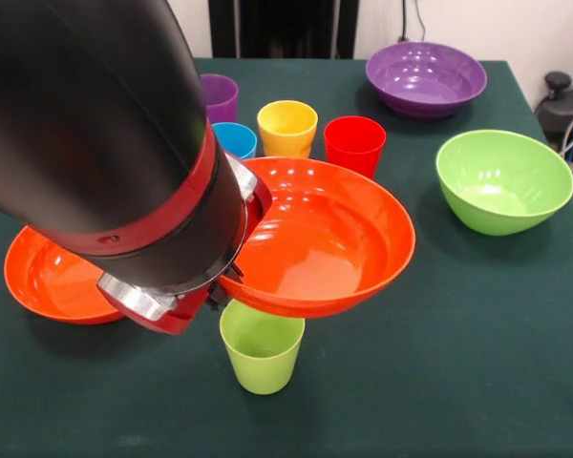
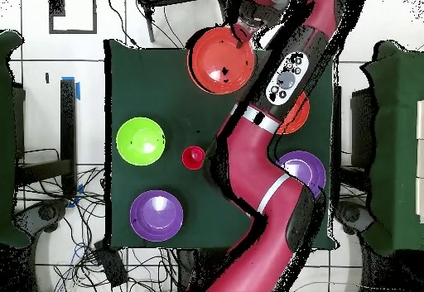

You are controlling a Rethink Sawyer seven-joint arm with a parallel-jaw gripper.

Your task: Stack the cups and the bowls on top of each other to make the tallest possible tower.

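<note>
A dark green cloth covers the worktop (image 1: 497, 382); white wall behind, cables on tiled floor. The end effector (image 1: 231, 286) grips the orange bowl (image 1: 325, 239) by its rim.

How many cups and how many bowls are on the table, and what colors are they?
Cups: 5. Purple cup, blue cup, yellow cup, red cup, light green cup.
Bowls: 5. Held orange bowl, second orange bowl, light green bowl, purple bowl, second purple bowl.
Total: 10.
</note>
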